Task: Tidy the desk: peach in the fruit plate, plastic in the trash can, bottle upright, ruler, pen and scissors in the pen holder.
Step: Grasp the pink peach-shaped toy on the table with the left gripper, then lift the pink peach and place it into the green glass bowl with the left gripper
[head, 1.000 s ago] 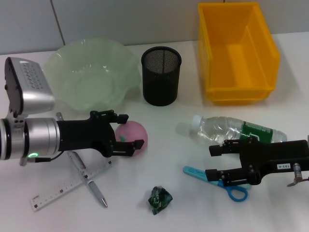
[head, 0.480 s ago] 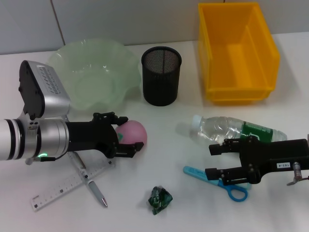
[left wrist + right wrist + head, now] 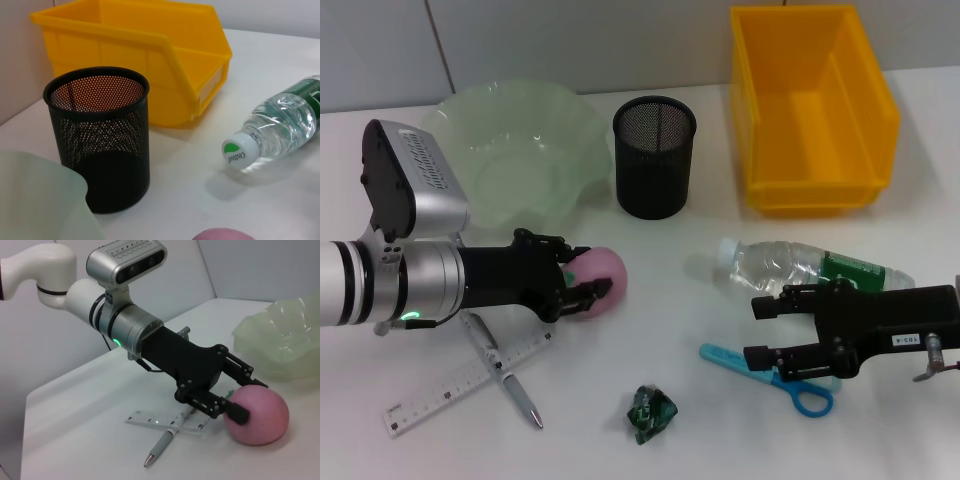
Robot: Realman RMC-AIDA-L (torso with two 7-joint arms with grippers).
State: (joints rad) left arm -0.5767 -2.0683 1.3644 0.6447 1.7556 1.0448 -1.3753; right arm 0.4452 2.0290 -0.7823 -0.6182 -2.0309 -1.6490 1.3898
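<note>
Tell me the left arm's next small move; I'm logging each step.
Probably lift: the left pincer is closed on the peach, which sits on the table beside the green fruit plate. Raising it clears the plate's rim.

We found the fruit plate (image 3: 510, 160) left of the pen holder (image 3: 654, 156), the bin (image 3: 810, 105) to its right, and the bottle (image 3: 800, 270) lying behind the scissors (image 3: 790, 385).

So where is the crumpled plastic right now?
In the head view the crumpled green plastic lies on the table's near edge, about centre, between the pen on the robot's left and the blue scissors on its right, touched by neither tool.
</note>
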